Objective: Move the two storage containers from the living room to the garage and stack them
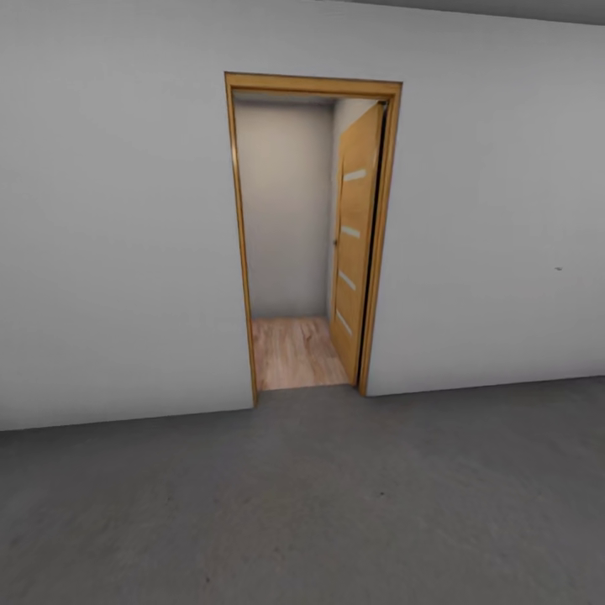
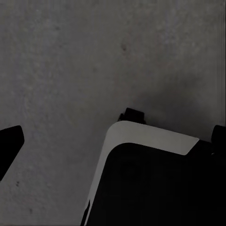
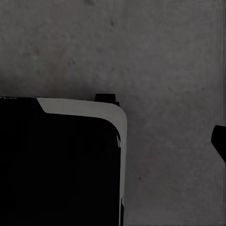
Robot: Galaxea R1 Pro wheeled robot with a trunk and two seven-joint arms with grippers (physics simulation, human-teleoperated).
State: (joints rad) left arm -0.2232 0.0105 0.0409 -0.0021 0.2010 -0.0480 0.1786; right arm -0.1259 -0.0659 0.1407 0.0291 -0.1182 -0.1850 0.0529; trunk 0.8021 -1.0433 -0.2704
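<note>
The two storage containers are out of view. I stand in the garage on its dark grey floor (image 1: 336, 504), facing a white wall (image 1: 109, 252). In the left wrist view my left gripper (image 2: 113, 141) points down at the floor (image 2: 70, 70), open, with one dark fingertip (image 2: 9, 143) at each side edge and nothing held. In the right wrist view one dark fingertip (image 3: 219, 141) of my right gripper (image 3: 113, 141) stands far out at the edge, so it looks open and empty.
A wood-framed doorway (image 1: 302, 235) opens straight ahead, its wooden door (image 1: 357, 244) swung inward to the right. Light wood plank floor (image 1: 294, 353) lies beyond it. My black-and-white base (image 2: 155, 188) (image 3: 56, 165) sits under both wrists.
</note>
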